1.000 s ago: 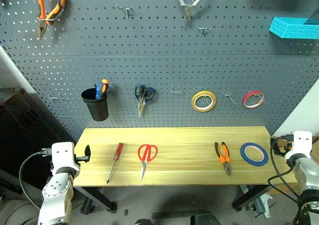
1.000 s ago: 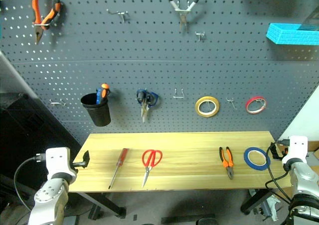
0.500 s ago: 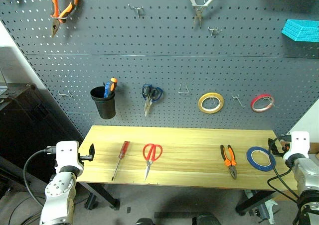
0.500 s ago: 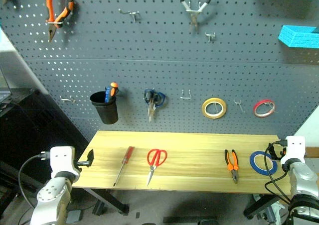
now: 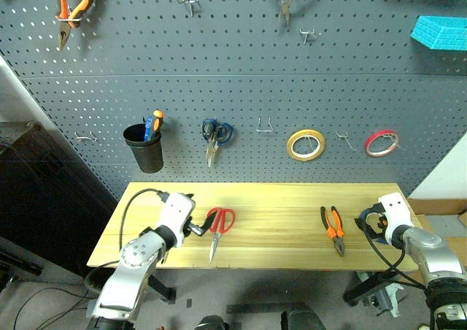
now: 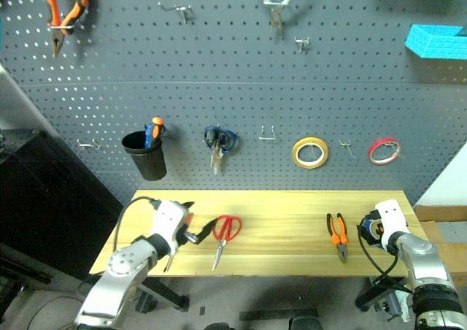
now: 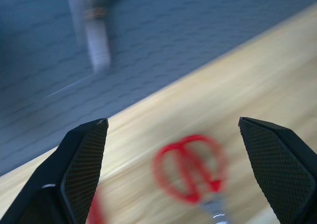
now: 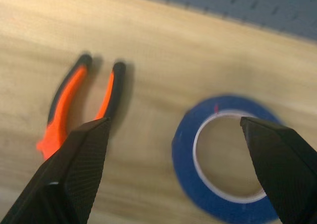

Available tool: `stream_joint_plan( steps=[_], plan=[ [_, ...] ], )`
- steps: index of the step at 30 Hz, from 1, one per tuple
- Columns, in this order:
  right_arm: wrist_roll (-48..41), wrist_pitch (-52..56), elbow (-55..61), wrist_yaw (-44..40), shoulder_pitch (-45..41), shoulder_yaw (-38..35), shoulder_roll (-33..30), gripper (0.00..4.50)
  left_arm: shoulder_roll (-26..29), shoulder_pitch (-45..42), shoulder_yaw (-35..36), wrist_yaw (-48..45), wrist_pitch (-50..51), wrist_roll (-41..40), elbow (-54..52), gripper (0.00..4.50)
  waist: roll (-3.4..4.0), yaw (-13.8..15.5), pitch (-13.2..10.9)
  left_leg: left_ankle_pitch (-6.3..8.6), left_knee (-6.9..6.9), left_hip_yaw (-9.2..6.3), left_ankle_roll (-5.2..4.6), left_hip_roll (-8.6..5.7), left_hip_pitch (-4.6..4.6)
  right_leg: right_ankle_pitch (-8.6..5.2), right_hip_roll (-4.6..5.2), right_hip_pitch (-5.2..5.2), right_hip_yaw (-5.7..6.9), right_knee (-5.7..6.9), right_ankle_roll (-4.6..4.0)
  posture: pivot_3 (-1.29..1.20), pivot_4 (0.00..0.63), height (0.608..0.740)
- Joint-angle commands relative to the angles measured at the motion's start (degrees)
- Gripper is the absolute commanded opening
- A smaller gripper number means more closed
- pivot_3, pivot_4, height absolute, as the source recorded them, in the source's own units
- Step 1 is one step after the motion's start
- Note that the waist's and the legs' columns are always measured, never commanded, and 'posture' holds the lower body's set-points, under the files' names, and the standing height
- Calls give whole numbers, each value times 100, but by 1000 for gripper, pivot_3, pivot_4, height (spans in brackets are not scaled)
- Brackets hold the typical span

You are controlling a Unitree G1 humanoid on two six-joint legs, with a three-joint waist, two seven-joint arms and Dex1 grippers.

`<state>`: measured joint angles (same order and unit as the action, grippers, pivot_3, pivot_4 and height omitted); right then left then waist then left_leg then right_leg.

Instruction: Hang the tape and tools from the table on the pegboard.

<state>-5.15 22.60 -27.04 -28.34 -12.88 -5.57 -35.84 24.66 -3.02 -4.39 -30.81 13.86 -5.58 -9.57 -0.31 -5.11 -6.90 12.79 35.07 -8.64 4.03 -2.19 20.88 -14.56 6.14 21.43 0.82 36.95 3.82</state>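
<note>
- Scissors (image 5: 216,228) with red handles flat on the table (image 5: 277,198), long axis running front to back, handles toward the pegboard (image 5: 241,89), blade tips toward the near edge.
- Pliers (image 5: 330,229) flat on the right part, orange-and-black handles toward the pegboard, nose toward the near edge, slightly tilted right.
- Blue tape (image 8: 225,158) flat beside the pliers, close under the right gripper (image 8: 178,169).
- Screwdriver mostly hidden by the left arm; red blur in the left wrist view (image 7: 94,211), direction not readable.
- Left gripper (image 7: 173,169) spread wide, empty, aimed at the scissor handles.
- Right gripper spread wide, empty.
- No legible writing anywhere.
</note>
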Motion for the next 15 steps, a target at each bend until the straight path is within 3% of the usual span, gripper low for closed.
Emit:
stream_joint_plan(
  steps=[1,7,15],
  plan=[
    [167,315,54,-10,-333,76,-157,4500,-44,-494,-230,-443,429,-372,-422,4477,-7,-8,-121,2,0,8,-4,0,-1,1,0,0,-8,0,2,-227,168,740],
    [313,500,-654,-166,-974,297,-96,4500,33,-858,-662,-1556,930,-1200,-785,4477,-43,-183,-384,29,-1,58,-49,1,21,11,0,34,-45,-6,60,-248,219,740],
    [403,395,-2581,-156,-2193,347,66,4500,-19,-1189,-830,-2159,714,-1464,-734,4477,-50,-300,-552,34,10,81,-58,1,80,25,1,91,-61,-8,42,-241,226,740]
  ],
)
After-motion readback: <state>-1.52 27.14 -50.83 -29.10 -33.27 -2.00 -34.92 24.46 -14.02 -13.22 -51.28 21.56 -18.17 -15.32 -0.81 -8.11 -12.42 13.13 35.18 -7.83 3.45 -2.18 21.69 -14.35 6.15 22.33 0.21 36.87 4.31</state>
